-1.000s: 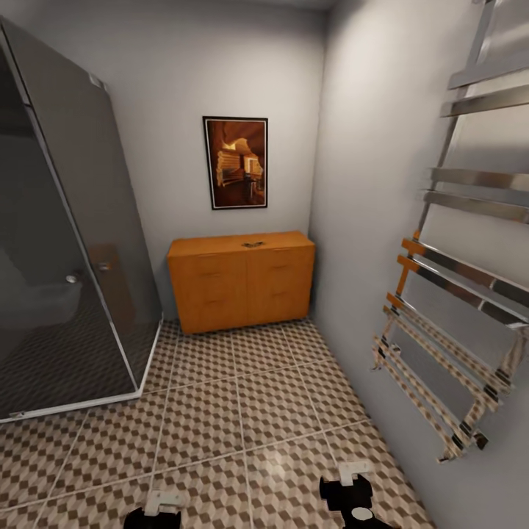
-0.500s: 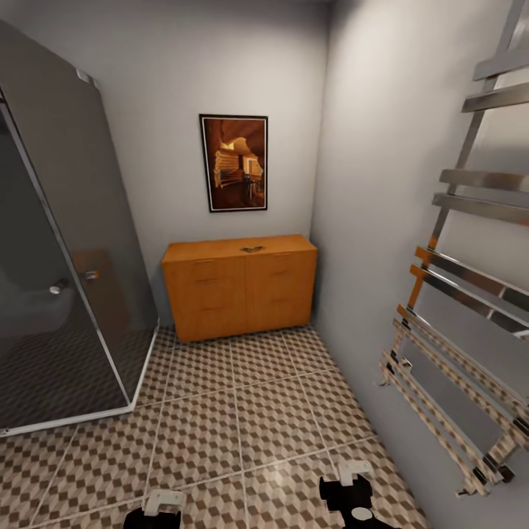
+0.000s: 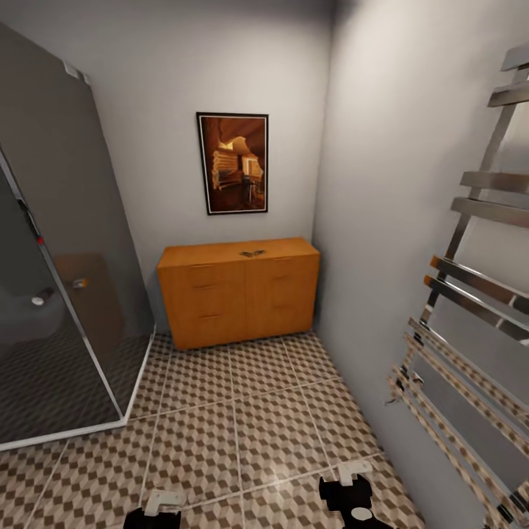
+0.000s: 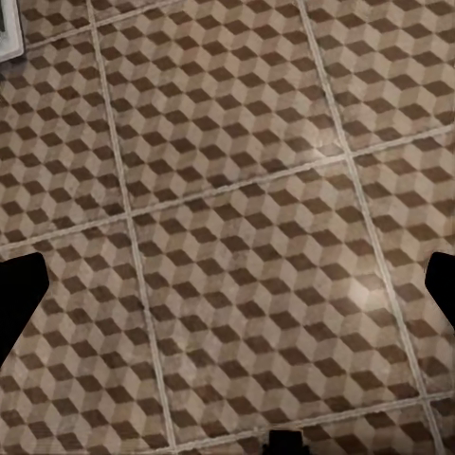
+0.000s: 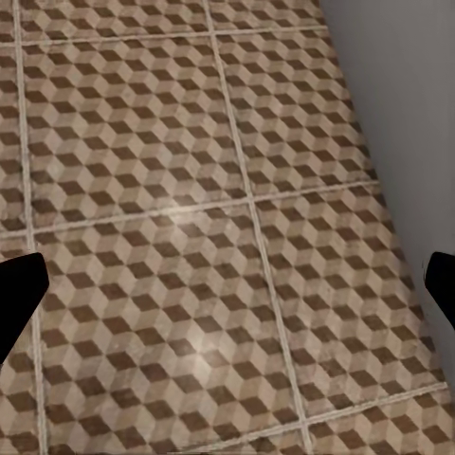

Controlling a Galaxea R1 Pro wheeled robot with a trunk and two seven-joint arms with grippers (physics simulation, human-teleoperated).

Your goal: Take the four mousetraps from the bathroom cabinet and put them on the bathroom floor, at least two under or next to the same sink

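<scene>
The orange-brown cabinet (image 3: pixel 239 292) stands against the far wall with its drawers shut. On its top lies a small flat dark-and-brown cluster that looks like the mousetraps (image 3: pixel 253 253), too small to tell apart. The cube-patterned bathroom floor (image 3: pixel 250 411) stretches from me to the cabinet. My left gripper (image 3: pixel 163 507) and right gripper (image 3: pixel 353 481) hang low at the head view's bottom edge, far from the cabinet. In the wrist views both the left gripper (image 4: pixel 227 303) and the right gripper (image 5: pixel 227 294) are open over bare tiles, holding nothing. The sink is out of view.
A dark glass shower enclosure (image 3: pixel 59 279) fills the left side, its white base edging the floor. A chrome towel rail (image 3: pixel 477 316) juts from the right wall (image 3: pixel 397 184). A framed picture (image 3: pixel 233 162) hangs above the cabinet. A tiled lane runs between shower and wall.
The whole head view has shifted: the camera moved nearer the cabinet, so the shower and towel rail slid outward. The grippers hold the same pose.
</scene>
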